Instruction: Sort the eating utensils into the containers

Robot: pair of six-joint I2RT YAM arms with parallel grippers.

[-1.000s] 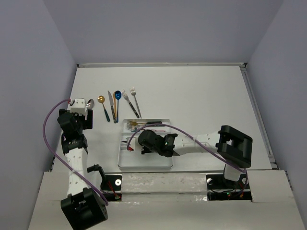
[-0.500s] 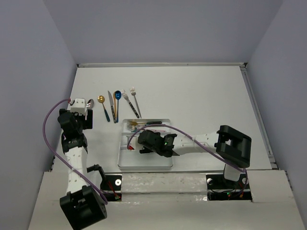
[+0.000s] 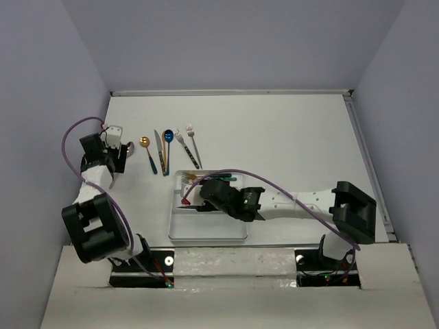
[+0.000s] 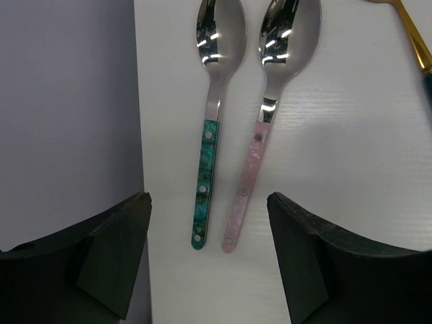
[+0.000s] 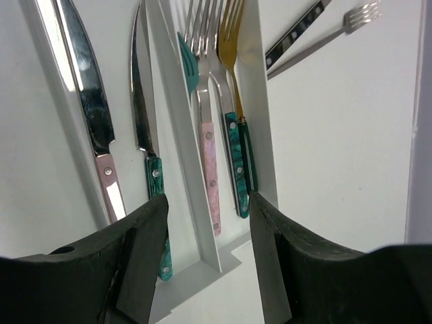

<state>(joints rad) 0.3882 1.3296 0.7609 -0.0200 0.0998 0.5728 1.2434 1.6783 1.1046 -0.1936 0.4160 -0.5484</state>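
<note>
Logging both pincers as released: we see the left gripper (image 4: 208,209) spread wide over the table (image 4: 351,148), gripping neither the teal-handled spoon (image 4: 206,175) nor the pink-handled spoon (image 4: 248,179), which lie side by side between its fingers. We see the right gripper (image 5: 208,206) parted and empty above the white tray (image 3: 206,236). There, four forks (image 5: 210,155) lie in one compartment and two knives (image 5: 101,135) in the next, across a ridge.
</note>
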